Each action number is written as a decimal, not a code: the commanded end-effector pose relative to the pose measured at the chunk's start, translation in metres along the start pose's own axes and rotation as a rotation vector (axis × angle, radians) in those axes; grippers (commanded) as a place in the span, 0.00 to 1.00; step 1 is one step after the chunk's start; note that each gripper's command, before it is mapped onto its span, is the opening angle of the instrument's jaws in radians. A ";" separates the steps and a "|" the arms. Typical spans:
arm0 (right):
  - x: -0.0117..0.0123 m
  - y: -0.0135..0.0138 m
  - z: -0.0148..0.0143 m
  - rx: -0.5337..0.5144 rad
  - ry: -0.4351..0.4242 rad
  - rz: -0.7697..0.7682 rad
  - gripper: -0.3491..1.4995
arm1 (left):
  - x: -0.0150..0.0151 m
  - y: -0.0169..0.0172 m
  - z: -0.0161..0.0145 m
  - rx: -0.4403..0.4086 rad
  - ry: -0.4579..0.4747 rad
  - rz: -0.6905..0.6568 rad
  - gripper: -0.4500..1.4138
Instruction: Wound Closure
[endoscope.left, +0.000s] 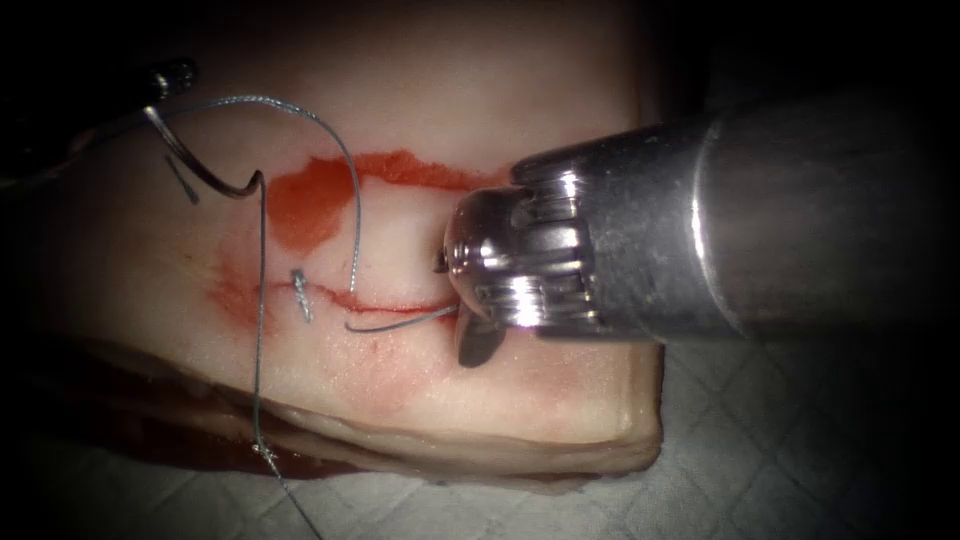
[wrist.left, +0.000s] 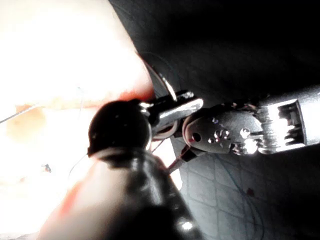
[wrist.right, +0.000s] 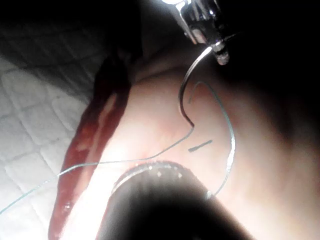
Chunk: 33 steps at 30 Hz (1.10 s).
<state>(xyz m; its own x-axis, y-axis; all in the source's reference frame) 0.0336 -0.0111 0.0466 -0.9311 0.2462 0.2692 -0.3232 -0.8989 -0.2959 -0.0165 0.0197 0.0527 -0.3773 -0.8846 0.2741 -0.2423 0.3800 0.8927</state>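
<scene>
Bright polished metal on the right arm's tool (endoscope.left: 478, 300), its rounded wrist throwing hard glints, the shaft behind it a duller brushed steel. The left arm's tool (endoscope.left: 172, 78) at the tissue's far left corner looks dark and glossy. The needle (endoscope.left: 200, 165) is thin, smooth steel with a faint shine. The thread (endoscope.left: 352, 200) is fine, pale grey, slightly twisted. The tissue (endoscope.left: 420, 70) is moist, soft, pale, with glistening red fluid (endoscope.left: 305, 205). Underneath lies a matt quilted cloth (endoscope.left: 780, 440).
</scene>
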 end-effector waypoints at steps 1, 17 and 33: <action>-0.0003 -0.0013 0.0007 0.004 -0.003 -0.001 0.46 | 0.0002 0.0006 0.0004 0.001 0.000 0.001 0.00; 0.0015 -0.0015 0.0007 -0.022 0.034 0.038 0.00 | 0.0002 0.0005 0.0004 0.006 0.002 0.000 0.00; 0.0026 -0.0013 -0.0019 -0.009 -0.013 0.053 0.55 | 0.0002 0.0005 0.0004 0.006 0.002 0.000 0.00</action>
<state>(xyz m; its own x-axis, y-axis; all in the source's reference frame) 0.0303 -0.0088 0.0455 -0.9450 0.1946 0.2629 -0.2757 -0.9064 -0.3201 -0.0165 0.0196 0.0526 -0.3747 -0.8858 0.2738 -0.2473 0.3801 0.8912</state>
